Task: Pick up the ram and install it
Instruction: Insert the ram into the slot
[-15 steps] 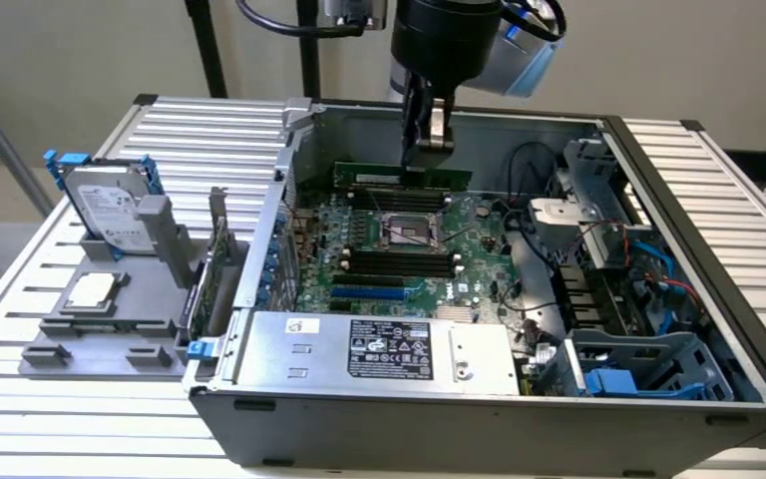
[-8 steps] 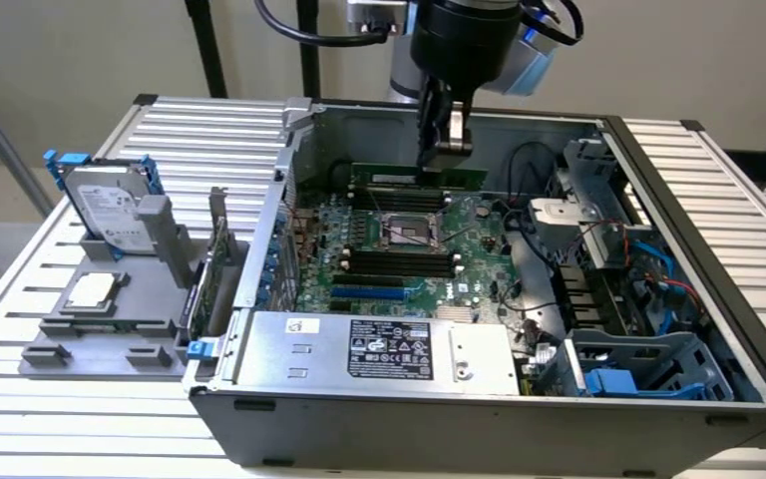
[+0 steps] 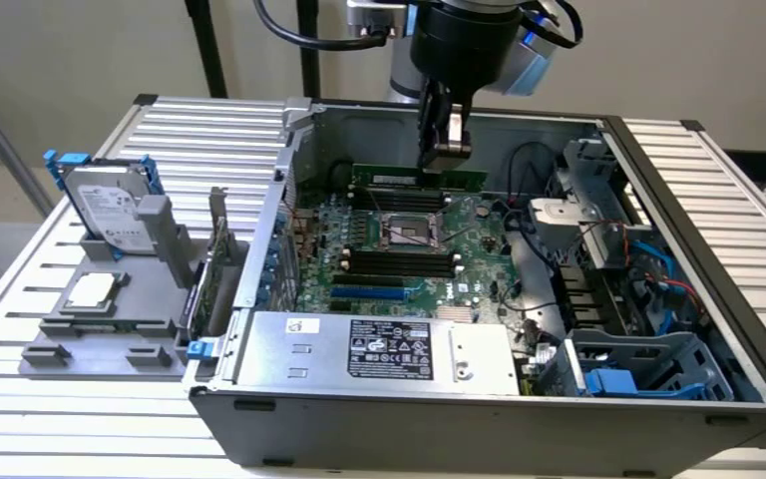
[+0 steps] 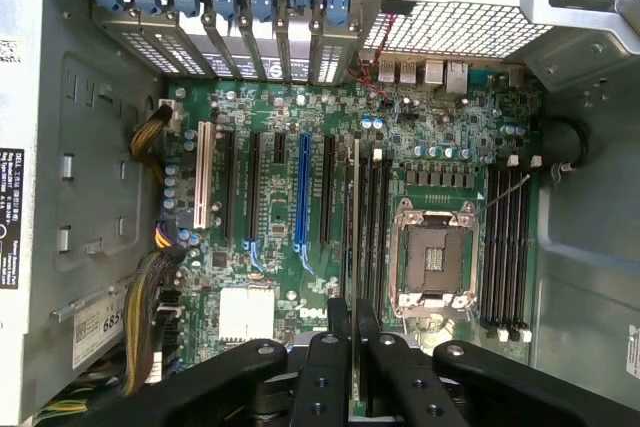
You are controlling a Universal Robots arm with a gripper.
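Open computer case on a slatted metal table, side panel off, motherboard in plain sight. Above the board, the gripper, fingers set narrow and pinched on the ram. Ram level, gripped by its upper edge near mid-length, lower edge toward the board. Position in the exterior view: high above the board, over the near side of the processor socket. In the wrist view, ram edge-on as a thin line between the black fingers, parallel to the nearer bank of memory slots and just beside them, socket on their other side. Not seated in a slot: clear of it. Second bank of slots beyond the socket, bare. Power supply with white label along the near edge of the case; blue plastic drive cage in the near corner toward the exterior view's right. Outside the case, on the exterior view's left, a grey fixture with a hard drive standing upright, a small square silver processor chip lying flat, and an expansion card upright close to the case wall.
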